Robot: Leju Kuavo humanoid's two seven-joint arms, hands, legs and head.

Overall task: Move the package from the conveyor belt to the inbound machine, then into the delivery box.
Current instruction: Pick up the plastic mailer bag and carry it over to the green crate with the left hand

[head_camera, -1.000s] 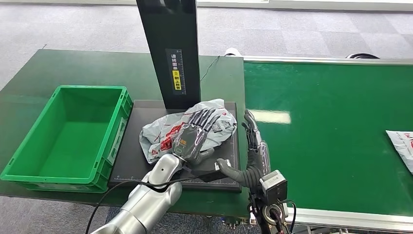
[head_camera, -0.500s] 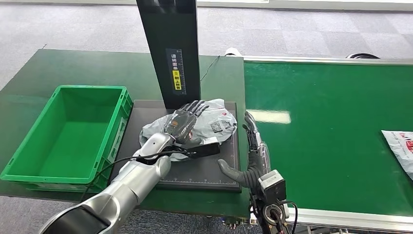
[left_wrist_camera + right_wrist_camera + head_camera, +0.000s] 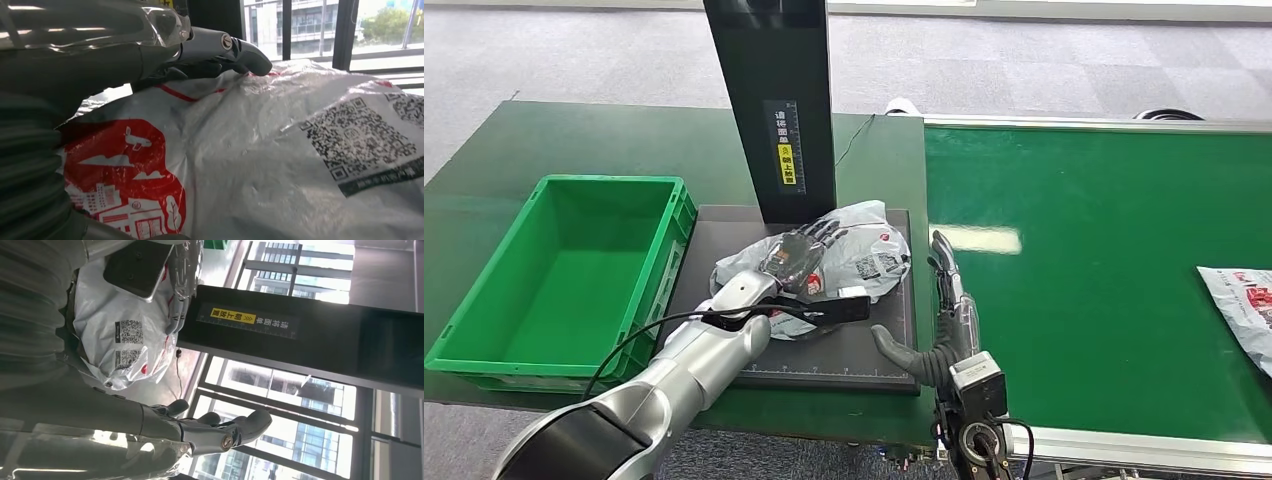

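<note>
Risks first, as we judge them. Our left hand lies on a slack, glossy package, and such film slides under fingers; if we lift with too little of it gathered, the package may slip free and drop short of the green box at nine o'clock. A low carry could also catch the box's near wall. Our right hand, at four o'clock of the package and close to the platform edge, may be brushed if the package is dragged and not lifted.

Item 1, right hand: nearest to us, fingers spread and pointing away, holding nothing, apart from the package.

Item 2, left hand: laid on top of the package, fingers stretched forward over it. In the left wrist view the fingertips press into the plastic. We cannot tell whether any film is truly pinched.

Item 3, package: white plastic mailer with red print and square codes, crumpled, resting on the dark platform of the inbound machine, just before its black column at twelve o'clock.

Item 4, box: at nine o'clock of the platform, its wall beside the platform edge.

Item 5, conveyor belt: at three o'clock, carrying a second parcel at the far right edge.
</note>
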